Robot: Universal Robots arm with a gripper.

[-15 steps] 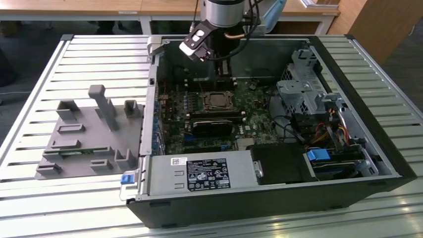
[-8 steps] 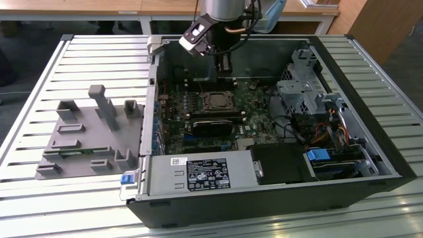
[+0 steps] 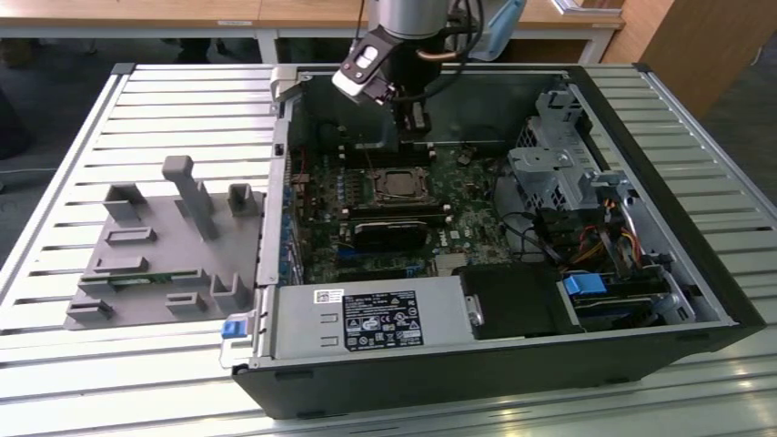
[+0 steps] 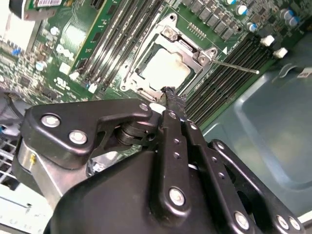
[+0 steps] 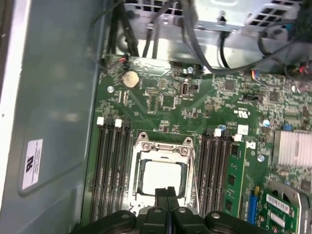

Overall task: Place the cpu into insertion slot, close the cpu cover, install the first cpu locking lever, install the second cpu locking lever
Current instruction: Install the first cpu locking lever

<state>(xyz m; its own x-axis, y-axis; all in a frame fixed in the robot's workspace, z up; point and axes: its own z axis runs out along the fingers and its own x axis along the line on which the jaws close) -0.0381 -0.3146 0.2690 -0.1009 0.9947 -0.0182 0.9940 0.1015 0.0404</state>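
A worktop of pale, ribbed metal slats spans the exterior view, with bright glare lying across the near corner on that view's left. Beyond its far edge stand light wooden desks on white legs. A brown wooden panel rises at the far right. The floor around it is dark grey.

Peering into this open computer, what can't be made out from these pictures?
First wrist view: the gripper covers the near edge of the cpu cover.
Second wrist view: the gripper's body hides much of the motherboard.
Exterior view: the insertion slot is too small to tell its contents.
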